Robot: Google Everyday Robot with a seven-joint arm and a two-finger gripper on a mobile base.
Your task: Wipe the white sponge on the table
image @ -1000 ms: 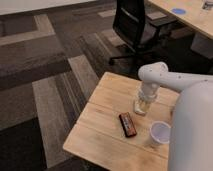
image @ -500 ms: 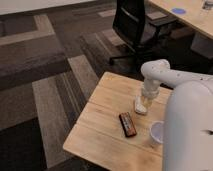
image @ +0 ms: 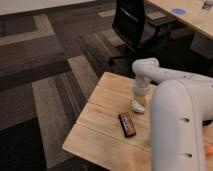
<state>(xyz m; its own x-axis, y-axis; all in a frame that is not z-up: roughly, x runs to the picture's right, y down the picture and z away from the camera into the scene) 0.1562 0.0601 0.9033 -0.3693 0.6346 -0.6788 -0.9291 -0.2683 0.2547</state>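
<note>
**Soft, even room light**

Light comes from above, even, and rather dim on the dark carpet (image: 40, 65). The table (image: 100, 120) looks warm and matte. My gripper (image: 140, 100), closed, low at the white sponge (image: 137, 106), gives only a faint shadow. All is slightly blurred.

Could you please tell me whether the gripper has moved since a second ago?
Yes. The gripper, shut on the white sponge, has slid across the table toward the dark bar, which has not moved.

Claw (image: 139, 101) atop sponge (image: 136, 107) on table (image: 100, 131), bar (image: 127, 124) near, in front.
</note>
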